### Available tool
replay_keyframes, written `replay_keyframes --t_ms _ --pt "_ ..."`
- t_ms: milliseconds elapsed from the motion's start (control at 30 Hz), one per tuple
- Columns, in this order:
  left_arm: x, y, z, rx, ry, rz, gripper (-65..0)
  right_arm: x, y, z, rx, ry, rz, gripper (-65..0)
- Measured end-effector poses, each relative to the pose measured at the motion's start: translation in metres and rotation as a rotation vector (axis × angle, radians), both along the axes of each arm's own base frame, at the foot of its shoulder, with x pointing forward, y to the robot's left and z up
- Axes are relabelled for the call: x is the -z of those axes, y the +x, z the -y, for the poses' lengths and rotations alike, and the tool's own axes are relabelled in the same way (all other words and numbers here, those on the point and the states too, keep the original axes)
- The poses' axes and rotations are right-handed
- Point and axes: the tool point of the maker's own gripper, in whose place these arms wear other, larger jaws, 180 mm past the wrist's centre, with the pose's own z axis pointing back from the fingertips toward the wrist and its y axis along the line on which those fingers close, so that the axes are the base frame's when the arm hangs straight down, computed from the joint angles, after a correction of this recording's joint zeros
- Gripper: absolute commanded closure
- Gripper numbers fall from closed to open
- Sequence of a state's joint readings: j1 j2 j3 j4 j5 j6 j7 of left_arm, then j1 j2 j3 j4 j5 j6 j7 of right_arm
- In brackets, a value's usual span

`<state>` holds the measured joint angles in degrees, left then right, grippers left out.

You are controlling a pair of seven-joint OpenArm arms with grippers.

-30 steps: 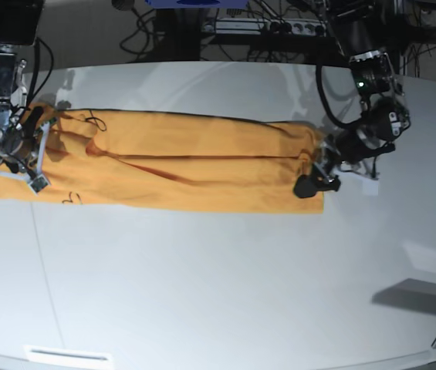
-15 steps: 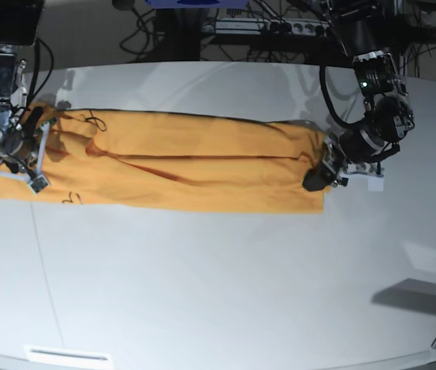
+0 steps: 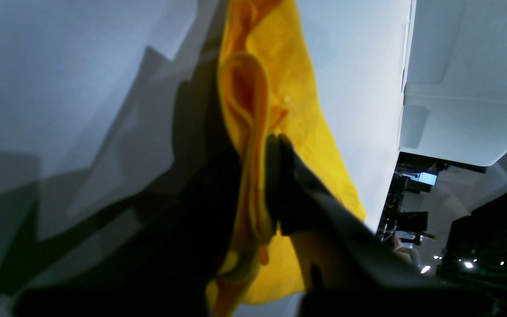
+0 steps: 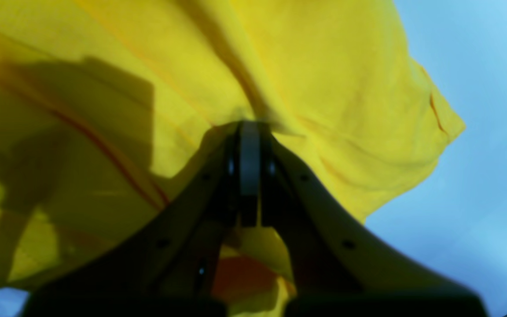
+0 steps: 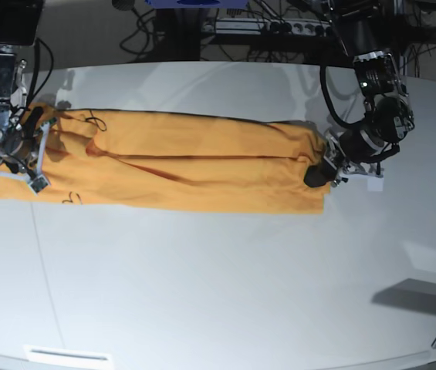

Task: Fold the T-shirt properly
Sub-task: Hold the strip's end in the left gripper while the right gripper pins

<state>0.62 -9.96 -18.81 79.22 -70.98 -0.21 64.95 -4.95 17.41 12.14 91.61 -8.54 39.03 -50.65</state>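
Lying lengthwise on the white table [image 5: 218, 293], the orange-yellow T-shirt [image 5: 179, 158] is pinched at opposite ends by the left gripper [image 5: 316, 173] and right gripper [image 5: 13, 154].

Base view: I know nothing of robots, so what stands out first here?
A long, wrinkly orange-yellow cloth T-shirt, folded into a band, stretches across the white table. The right hand pinches its left end and the left hand its right end, both shut on cloth.
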Motion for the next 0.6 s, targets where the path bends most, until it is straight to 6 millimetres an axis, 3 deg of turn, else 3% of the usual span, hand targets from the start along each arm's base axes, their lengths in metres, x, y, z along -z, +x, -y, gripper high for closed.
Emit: replay_keyframes --t_ms 467,600 --pt "0.001 -0.005 -0.014 0.0 0.035 -0.017 0.0 -0.004 -0.005 -0.004 -0.014 -0.008 -0.004 0.0" --pt "-0.008 -0.007 -0.017 0.032 0.115 -0.011 0.0 -0.004 -0.005 -0.006 -0.01 -0.003 -0.011 0.0"
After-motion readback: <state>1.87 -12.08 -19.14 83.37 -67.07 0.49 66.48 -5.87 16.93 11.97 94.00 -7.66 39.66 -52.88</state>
